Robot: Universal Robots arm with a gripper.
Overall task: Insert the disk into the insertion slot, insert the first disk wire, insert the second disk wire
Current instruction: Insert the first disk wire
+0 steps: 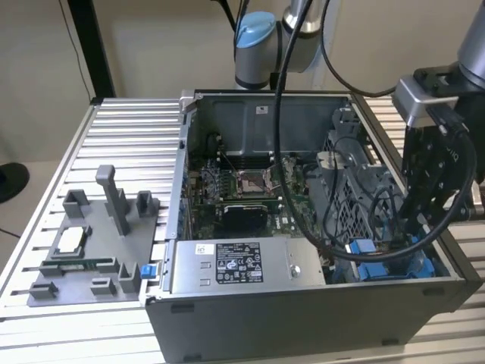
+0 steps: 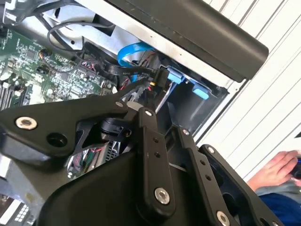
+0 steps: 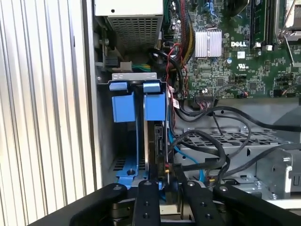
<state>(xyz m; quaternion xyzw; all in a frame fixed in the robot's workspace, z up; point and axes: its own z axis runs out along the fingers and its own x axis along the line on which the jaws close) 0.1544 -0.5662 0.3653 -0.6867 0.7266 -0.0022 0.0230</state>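
The insertion slot is a grey metal bay with blue tabs at the case's front corner, on the exterior view's right. The disk stands edge-on inside it under one blue tab. My gripper hangs directly over the disk's connector end, and its black fingers are drawn close together on a black wire connector with red and yellow leads. A blue flat wire and black wires loop beside the disk. In the exterior view the gripper dips into the case.
The open computer case lies on a slatted aluminium table. A labelled grey power-supply box sits beside the bay, with the motherboard behind it. A grey fixture stands to the exterior view's left. A person's hand holds a dark object beside the table.
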